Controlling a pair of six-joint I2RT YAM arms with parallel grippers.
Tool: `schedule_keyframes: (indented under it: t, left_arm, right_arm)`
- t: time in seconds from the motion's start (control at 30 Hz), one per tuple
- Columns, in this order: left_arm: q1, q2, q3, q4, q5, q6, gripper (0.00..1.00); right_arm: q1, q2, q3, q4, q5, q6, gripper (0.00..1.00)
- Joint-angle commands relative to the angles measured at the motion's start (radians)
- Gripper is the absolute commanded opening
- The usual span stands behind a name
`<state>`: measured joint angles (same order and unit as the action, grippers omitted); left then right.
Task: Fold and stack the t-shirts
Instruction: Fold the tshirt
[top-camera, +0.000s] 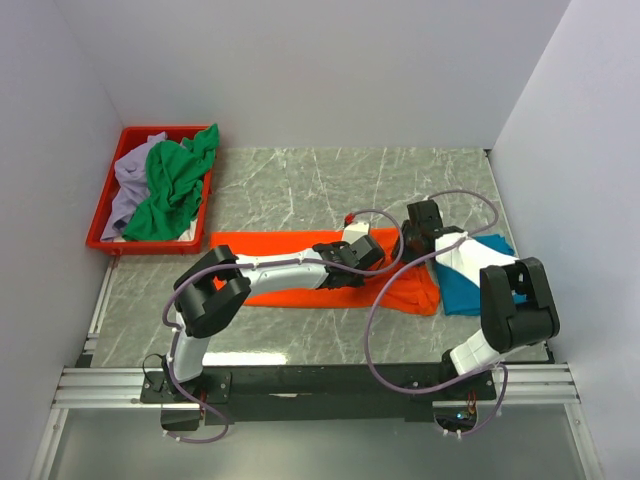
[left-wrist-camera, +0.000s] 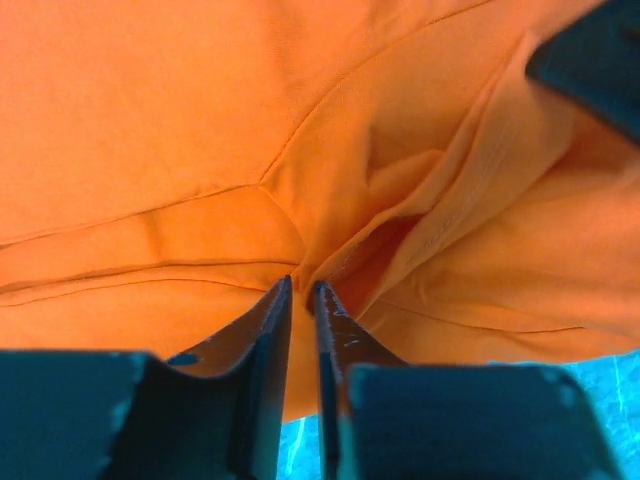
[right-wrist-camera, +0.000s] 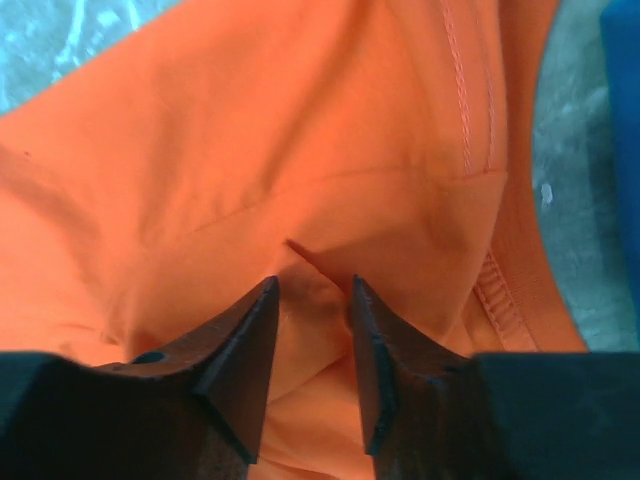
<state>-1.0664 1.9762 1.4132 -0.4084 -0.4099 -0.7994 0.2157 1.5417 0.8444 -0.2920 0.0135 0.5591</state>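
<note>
Top external: the orange t-shirt (top-camera: 255, 245) lies as a long band across the middle of the table (top-camera: 300, 180). The left gripper (top-camera: 368, 252) sits on it near the centre, and the right gripper (top-camera: 415, 228) is at the shirt's 2 o'clock end. A teal t-shirt (top-camera: 475, 288) lies at 4 o'clock, touching the orange one. At 10 o'clock a red tray (top-camera: 105, 225) holds the green t-shirt (top-camera: 170, 195) and the lavender t-shirt (top-camera: 128, 180).

Left wrist: the left gripper (left-wrist-camera: 302, 288) has its jaws almost together, pinching a raised fold of the orange t-shirt (left-wrist-camera: 180, 120).

Right wrist: the right gripper (right-wrist-camera: 312, 285) has its jaws a little apart. Orange t-shirt (right-wrist-camera: 250, 130) cloth is bunched between them, not yet nipped. Bare table (right-wrist-camera: 570, 200) shows at 3 o'clock.
</note>
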Motion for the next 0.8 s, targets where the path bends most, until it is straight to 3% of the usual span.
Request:
schedule_keyframes:
  t: [0.0,0.03,0.17,0.27,0.47,0.77]
  left_arm:
    - [-0.004,-0.022,0.004,0.01,-0.024,-0.012,0.18]
    - [-0.004,-0.025,0.003,0.01,-0.023,-0.012,0.16]
    - [-0.006,-0.031,-0.008,0.016,-0.012,-0.014,0.06]
    - [-0.004,-0.04,-0.014,0.016,-0.01,-0.017,0.01]
    - [-0.006,-0.068,-0.022,0.013,-0.017,-0.017,0.01]
    - [-0.001,-0.105,-0.054,0.014,-0.023,-0.017,0.01]
  right_arm:
    - [-0.004,-0.057,-0.024,0.034,-0.007,-0.01,0.41]
    - [-0.004,-0.063,-0.037,0.037,-0.01,-0.01,0.39]
    - [-0.006,-0.115,-0.08,0.048,-0.01,-0.001,0.16]
    - [-0.006,-0.17,-0.108,0.04,-0.033,0.005,0.06]
    - [-0.006,-0.319,-0.171,0.013,-0.043,0.013,0.01]
    - [-0.003,-0.537,-0.326,-0.013,-0.075,0.028,0.01]
